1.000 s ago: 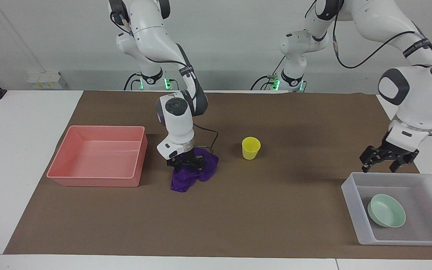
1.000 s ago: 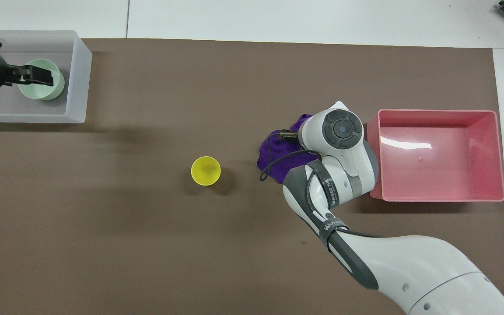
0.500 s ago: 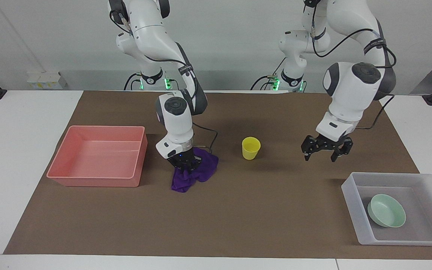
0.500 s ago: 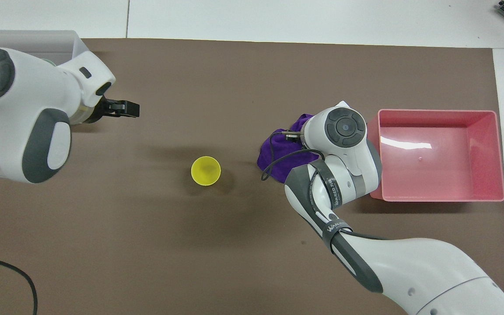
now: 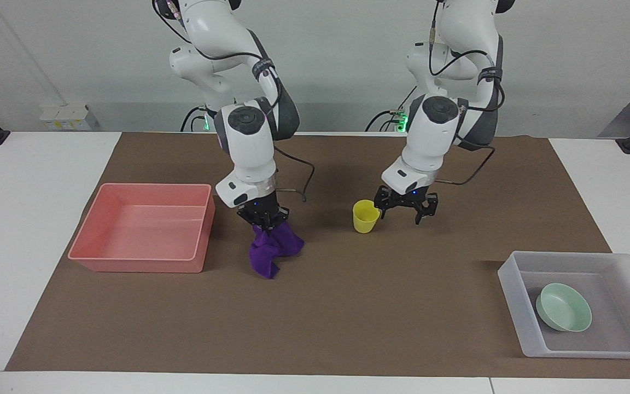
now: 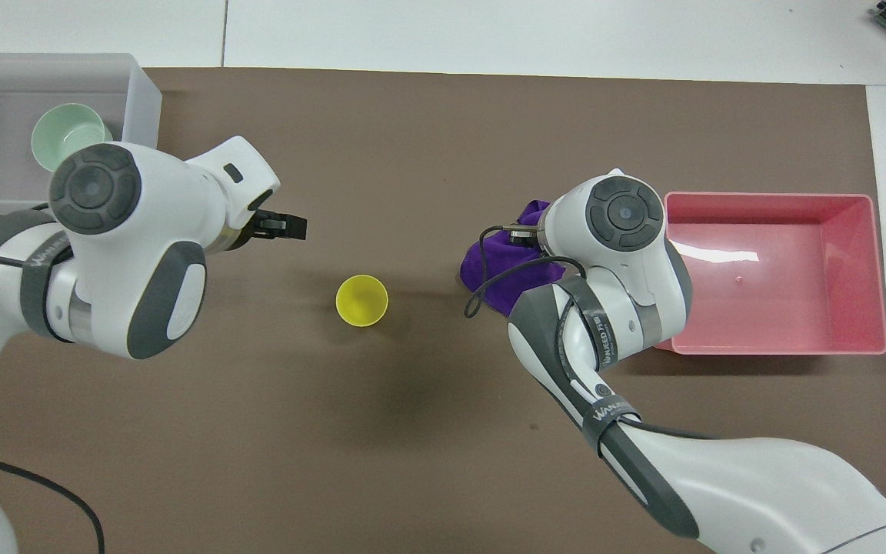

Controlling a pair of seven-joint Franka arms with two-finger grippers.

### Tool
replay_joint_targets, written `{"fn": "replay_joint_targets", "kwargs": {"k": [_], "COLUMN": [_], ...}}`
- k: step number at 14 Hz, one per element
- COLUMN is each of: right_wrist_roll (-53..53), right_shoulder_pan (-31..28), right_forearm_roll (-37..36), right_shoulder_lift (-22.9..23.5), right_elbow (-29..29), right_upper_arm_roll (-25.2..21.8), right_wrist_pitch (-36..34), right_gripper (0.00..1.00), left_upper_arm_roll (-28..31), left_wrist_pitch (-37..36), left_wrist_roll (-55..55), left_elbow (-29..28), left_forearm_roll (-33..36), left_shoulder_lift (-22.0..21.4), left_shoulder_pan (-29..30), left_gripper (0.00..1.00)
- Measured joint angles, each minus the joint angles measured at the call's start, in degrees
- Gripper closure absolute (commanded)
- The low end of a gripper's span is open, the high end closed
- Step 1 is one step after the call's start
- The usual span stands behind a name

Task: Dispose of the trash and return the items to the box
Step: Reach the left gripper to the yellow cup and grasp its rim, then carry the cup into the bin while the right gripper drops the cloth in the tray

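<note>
Now the purple cloth (image 5: 271, 249) was gripped by the right gripper (image 5: 263, 220), bunched beside the pink tray (image 5: 140, 262). Just beside the yellow cup (image 5: 366, 216), the left gripper (image 5: 406, 210) was held open; bare mat lay toward the translucent box (image 5: 517, 306), the mint bowl (image 5: 564, 314) inside.

Right tool (image 5: 264, 218) pinching purple cloth (image 5: 271, 249); left tool (image 5: 405, 207) spread beside yellow cup (image 5: 365, 215).

Pink tray (image 5: 141, 257) (image 6: 777, 273): set on the mat at the right arm's end.
Brown mat (image 5: 348, 306) (image 6: 428, 431): spread over the white table (image 5: 14, 219) (image 6: 489, 31).
</note>
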Motion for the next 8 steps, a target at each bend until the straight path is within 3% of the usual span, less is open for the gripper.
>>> {"fn": "replay_joint_targets", "kwargs": {"k": [2, 3, 4, 5, 8], "right_wrist_roll": [0.0, 0.0, 0.0, 0.0, -0.9], "right_shoulder_pan": [0.0, -0.1, -0.4, -0.6, -2.5], "right_forearm_roll": [0.0, 0.0, 0.0, -0.1, -1.5], "right_shoulder_lift": [-3.5, -5.3, -7.0, -8.7, -12.7], "right_elbow": [0.7, 0.8, 0.9, 0.9, 0.9], "right_upper_arm_roll": [0.0, 0.0, 0.0, -0.1, -0.2], "right_wrist_pitch": [-3.8, -5.3, -6.7, -8.3, -12.4], "right_gripper": [1.0, 1.0, 1.0, 1.0, 1.0], "left_upper_arm_roll": [0.0, 0.0, 0.0, 0.0, 0.0], "left_wrist_pitch": [5.4, 8.1, 10.6, 13.1, 16.5], "left_wrist_roll": [-0.2, -0.3, -1.0, -2.5, -7.1], "left_elbow": [-4.6, -6.8, -8.9, -10.6, -12.4], "left_forearm_roll": [0.0, 0.0, 0.0, 0.0, 0.0], "left_shoulder_lift": [-0.8, -0.9, -0.8, -0.8, -0.6], "left_shoulder_pan": [-1.5, -1.9, -2.0, -2.1, -2.1], "left_gripper": [0.0, 0.32, 0.86, 1.0, 1.0]}}
